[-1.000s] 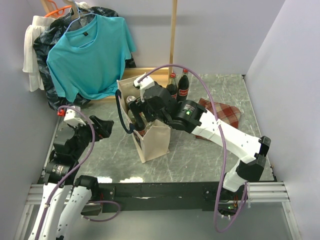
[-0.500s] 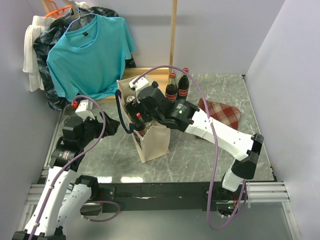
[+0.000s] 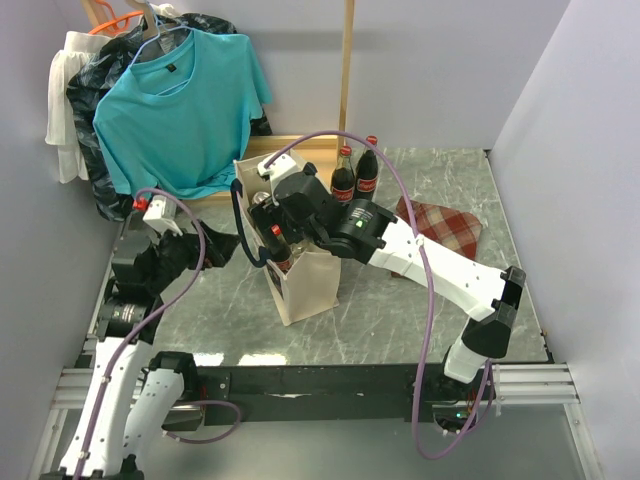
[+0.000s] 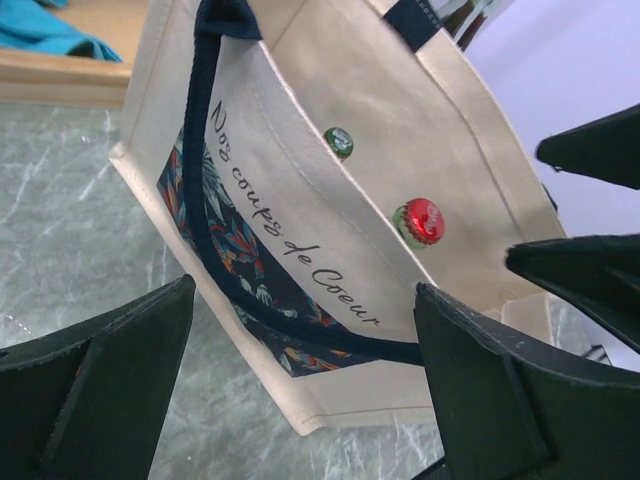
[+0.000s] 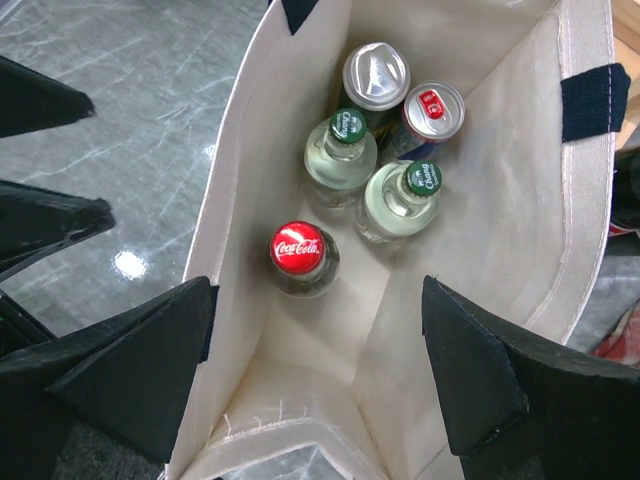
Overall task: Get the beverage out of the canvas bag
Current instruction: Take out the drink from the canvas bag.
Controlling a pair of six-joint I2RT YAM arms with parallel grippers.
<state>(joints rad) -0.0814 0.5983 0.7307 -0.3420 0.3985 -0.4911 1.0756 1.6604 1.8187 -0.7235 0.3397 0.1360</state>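
The cream canvas bag [image 3: 305, 285] with navy handles stands upright mid-table. The right wrist view looks down into it: a red-capped Coca-Cola bottle [image 5: 298, 250], two green-capped clear bottles [image 5: 348, 132], and two cans [image 5: 376, 75]. My right gripper [image 5: 315, 345] hangs open above the bag's mouth and holds nothing; it also shows in the top view [image 3: 272, 215]. My left gripper [image 3: 222, 248] is open and empty just left of the bag. The left wrist view shows its printed side [image 4: 300, 250] and the red cap [image 4: 424, 220].
Two dark cola bottles [image 3: 355, 175] stand on the table behind the bag. A red plaid cloth [image 3: 445, 228] lies to the right. A teal shirt [image 3: 180, 110] hangs on a wooden rack at the back left. Walls close in both sides.
My right gripper has barely moved over the bag's mouth. My left gripper has swung in toward the bag's left side.
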